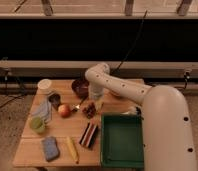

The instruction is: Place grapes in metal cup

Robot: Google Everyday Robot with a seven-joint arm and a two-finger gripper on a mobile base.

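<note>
Table (29,147) occupies the lower left of the frame. Grapes (89,109) lie near the table centre, with the apple (64,110) just left of them. Metal cup (54,99) stands up and left of the apple, and the round cup (44,85) is further up-left. Bowl (80,87) sits above the grapes. Gripper (94,99) is just behind and right of the grapes, at the bowl's lower right. Tray (122,140) fills the lower right of the table, sponge (50,148) the lower left.

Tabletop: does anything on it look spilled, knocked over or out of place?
Nothing stands out. The metal cup stands upright, the grapes lie loose on the table beside the apple, not yet in the cup, and the gripper hangs just behind them.
</note>
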